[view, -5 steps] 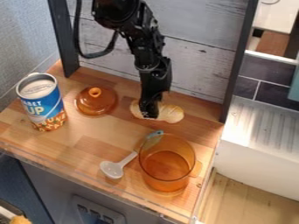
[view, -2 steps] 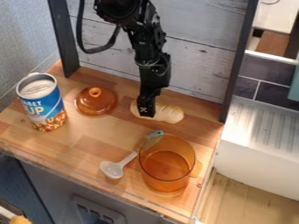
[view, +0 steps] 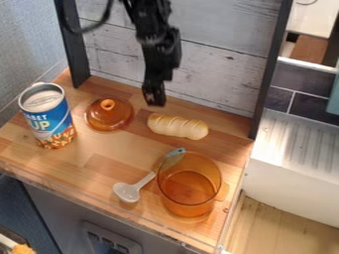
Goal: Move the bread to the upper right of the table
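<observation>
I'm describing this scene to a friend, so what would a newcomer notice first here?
Probably the tall blue and orange can at the left of the wooden table, and the see-through amber pot at the front right. Next, the black hand hanging near the back edge, with the pale, ridged bread lying just in front and to its right.

Arm (view: 149, 25), one, black, entering from the top edge; pincer (view: 154, 98), one, black, hanging downward above the counter (view: 89, 161).
</observation>
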Available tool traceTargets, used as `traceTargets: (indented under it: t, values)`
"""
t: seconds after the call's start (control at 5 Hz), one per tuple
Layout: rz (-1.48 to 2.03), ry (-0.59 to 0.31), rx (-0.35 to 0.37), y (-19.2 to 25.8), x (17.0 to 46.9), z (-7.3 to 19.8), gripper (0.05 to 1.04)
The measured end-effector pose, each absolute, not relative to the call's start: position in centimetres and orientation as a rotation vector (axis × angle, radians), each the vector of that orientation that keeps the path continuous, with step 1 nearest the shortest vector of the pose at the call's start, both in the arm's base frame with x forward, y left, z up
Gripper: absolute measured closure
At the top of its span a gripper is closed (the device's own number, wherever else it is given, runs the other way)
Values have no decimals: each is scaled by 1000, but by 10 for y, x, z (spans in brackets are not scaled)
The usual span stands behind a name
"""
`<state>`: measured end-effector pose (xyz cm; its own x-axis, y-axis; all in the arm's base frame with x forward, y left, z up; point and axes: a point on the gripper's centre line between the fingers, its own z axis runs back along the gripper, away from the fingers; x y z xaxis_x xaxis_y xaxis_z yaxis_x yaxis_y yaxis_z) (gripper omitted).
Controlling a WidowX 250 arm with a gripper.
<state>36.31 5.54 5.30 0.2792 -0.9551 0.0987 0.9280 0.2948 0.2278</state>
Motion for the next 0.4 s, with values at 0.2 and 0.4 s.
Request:
traceTargets:
  t: [0.2, 0.4]
  values:
    - [-1234, -260, 183, 67, 349, 73, 83]
    - [-1232, -263, 189, 69, 349, 74, 83]
